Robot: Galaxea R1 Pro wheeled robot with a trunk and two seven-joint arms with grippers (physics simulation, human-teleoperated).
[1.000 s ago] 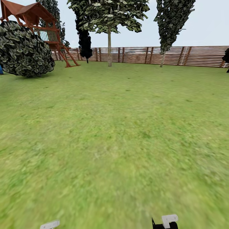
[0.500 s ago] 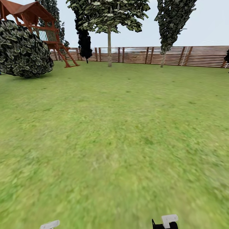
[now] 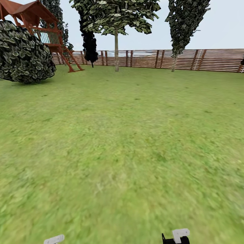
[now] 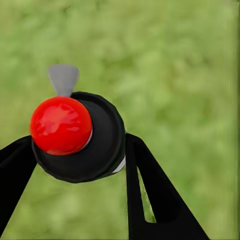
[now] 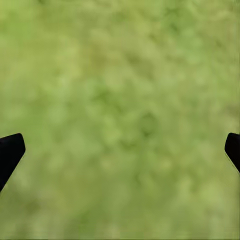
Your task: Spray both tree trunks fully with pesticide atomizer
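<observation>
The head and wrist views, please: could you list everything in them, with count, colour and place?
lawn: one, green, across the ground
fence: one, brown slats, far edge
play tower: one, red-brown, far left
round bush: one, dark green, before the tower
pale-trunked trees: two, by the fence
black tree: one, by the fence
atomizer: one, black, red top, in left gripper
left gripper: shut on it
right gripper: open, over grass
</observation>
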